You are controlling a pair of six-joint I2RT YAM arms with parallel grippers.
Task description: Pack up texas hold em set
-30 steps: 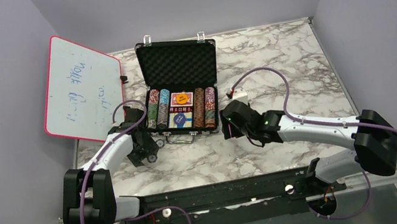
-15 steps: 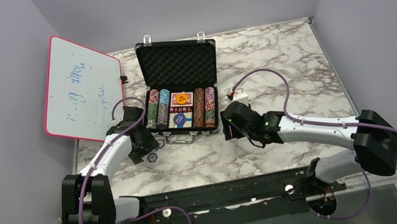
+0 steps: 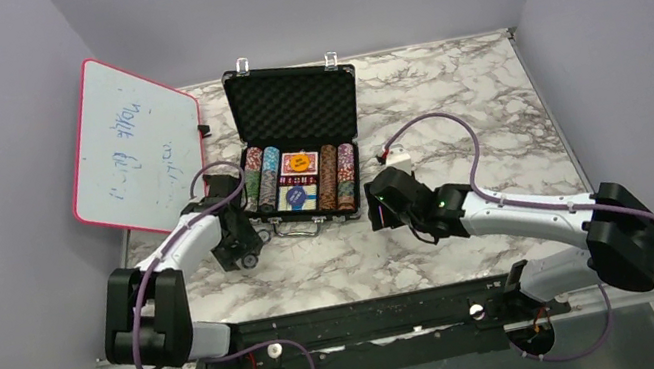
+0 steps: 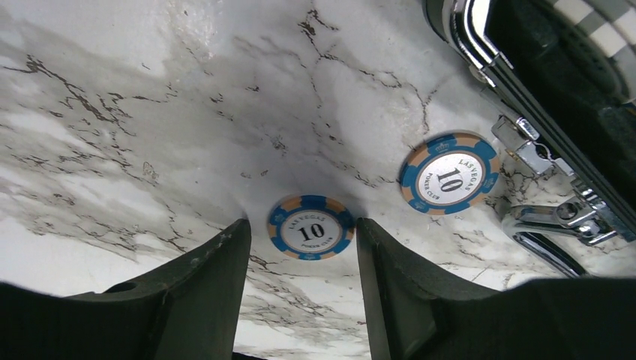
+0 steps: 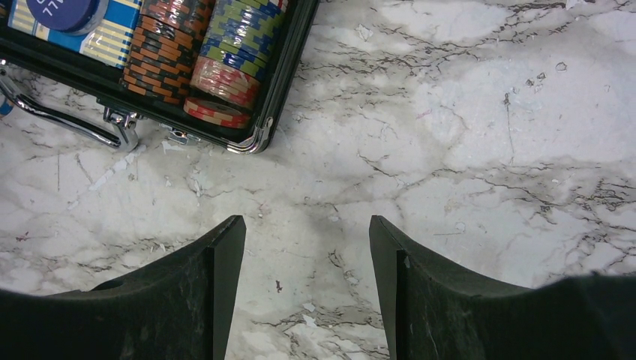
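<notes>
Two arms reached out from the near edge of the marble table (image 3: 449, 92).

Left gripper (image 4: 300, 225): I read it as part open, fingers closing, nothing clamped. In its wrist view a blue chip (image 4: 311, 229) marked 10 lay flat on the marble, showing in the gap between the fingertips. I could not tell whether either finger touched it. A second blue chip (image 4: 450, 174), same marking, lay flat a little farther on. It was apart from the first and just beside the front edge of the briefcase (image 3: 294, 104), near a silver latch (image 4: 529, 150) and the handle (image 4: 555, 225).

Right gripper (image 5: 305, 225): released, fingers wide and holding nothing. It hung over bare marble just off the case's front right corner.

Beyond it, inside the case, I noted two chip rows (image 5: 195, 45) standing on edge. One red chip (image 5: 217, 111) at the near end of the right-hand row was tipped flatter than the rest. A blue button (image 5: 64, 11) sat on the blue deck (image 5: 112, 41).

From above, the case stood open mid-table, its foam-lined lid upright. Chip rows flanked both decks. The red deck (image 3: 283, 162) lay behind the blue one and carried an orange button (image 3: 302, 160).

Farthest left, a pink-framed whiteboard (image 3: 133, 142) leaned on the wall.
</notes>
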